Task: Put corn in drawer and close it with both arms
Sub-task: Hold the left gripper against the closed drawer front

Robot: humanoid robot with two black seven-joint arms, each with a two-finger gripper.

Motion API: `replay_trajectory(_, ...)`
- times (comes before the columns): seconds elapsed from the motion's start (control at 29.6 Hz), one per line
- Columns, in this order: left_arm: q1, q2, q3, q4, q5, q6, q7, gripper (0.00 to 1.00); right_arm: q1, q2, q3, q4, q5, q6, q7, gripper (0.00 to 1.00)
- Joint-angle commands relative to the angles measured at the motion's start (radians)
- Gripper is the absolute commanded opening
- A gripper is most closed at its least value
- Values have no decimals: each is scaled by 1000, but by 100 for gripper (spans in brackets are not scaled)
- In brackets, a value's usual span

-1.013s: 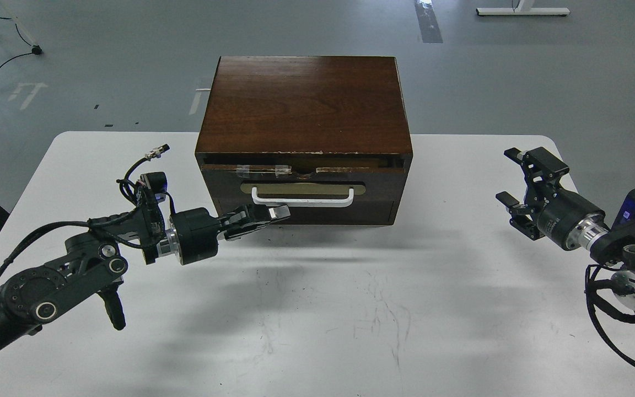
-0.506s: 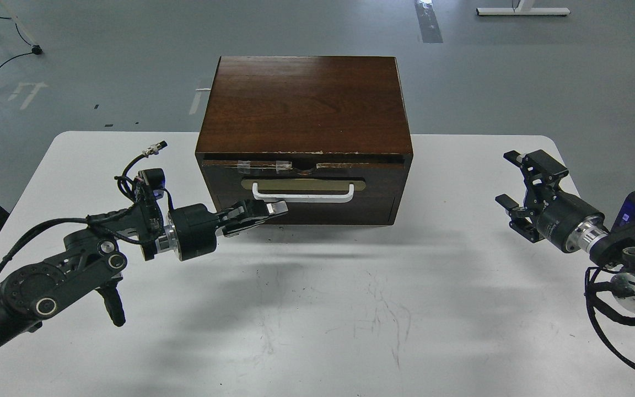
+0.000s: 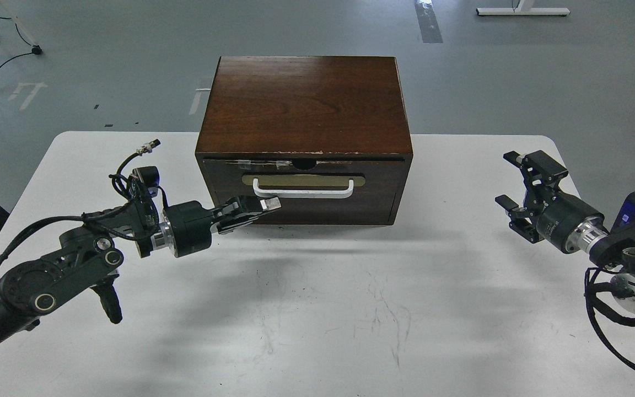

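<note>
The dark brown wooden drawer [image 3: 303, 190] with the white bar handle sits not quite flush in its cabinet on the white tabletop [image 3: 317, 309]; the yellow corn is out of sight, presumably inside. The left gripper [image 3: 262, 205], fingers clenched together, presses against the drawer front below the handle's left end, evidently to seat it. The right gripper [image 3: 516, 184] hangs released and empty, well apart at the tabletop's right edge.

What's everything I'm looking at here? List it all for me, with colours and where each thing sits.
Cabinet: one, dark brown wood, at the table's far middle.
Drawer: one, dark brown, cabinet front, pushed in nearly flush.
Handle: one, white bar on a beige plate, on the drawer.
Table: one, white, scuffed, filling the foreground.
Floor: grey, with cables at the far left.
Corn: none visible.
Left gripper: black, fingers together, tip against the drawer front below the handle.
Right gripper: black, open, above the table's right edge.
</note>
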Motion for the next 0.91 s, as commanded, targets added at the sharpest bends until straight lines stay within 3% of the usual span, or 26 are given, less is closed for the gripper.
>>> replay_trajectory(0.0, -6, -2, -1, 2, -8, 3, 0, 0, 0, 0, 0, 0, 0, 0, 0, 100)
replay_trajectory(0.37, -17, -7, 14, 4, -13, -7, 0, 0, -8, 0, 0, 0, 0, 0, 0, 100)
replay_trajectory(0.54, 1, 18, 17, -35, -13, -79, 0, 0, -8, -2, 0, 1, 0, 0, 0, 100)
replay_trajectory(0.64, 15, 64, 8, -79, -19, -79, 0, 0, -6, -2, 3, 2, 0, 0, 0, 100)
replay_trajectory(0.68, 20, 73, 5, -90, -27, -79, 0, 5, -6, -2, 8, 2, 0, 0, 0, 100)
replay_trajectory(0.74, 25, 102, 4, -119, -92, -79, 0, 44, -6, -3, 15, -2, 0, 0, 0, 100)
replay_trajectory(0.78, 25, 111, 2, -128, -122, -79, 0, 66, -6, -3, 18, -2, 0, 0, 0, 100)
replay_trajectory(0.81, 26, 137, 4, -148, -192, -79, 0, 100, -6, -3, 28, -3, 0, 0, 0, 100)
replay_trajectory(0.88, 26, 180, 2, -173, -299, -79, 0, 100, -8, -2, 46, -6, 0, -1, 0, 100)
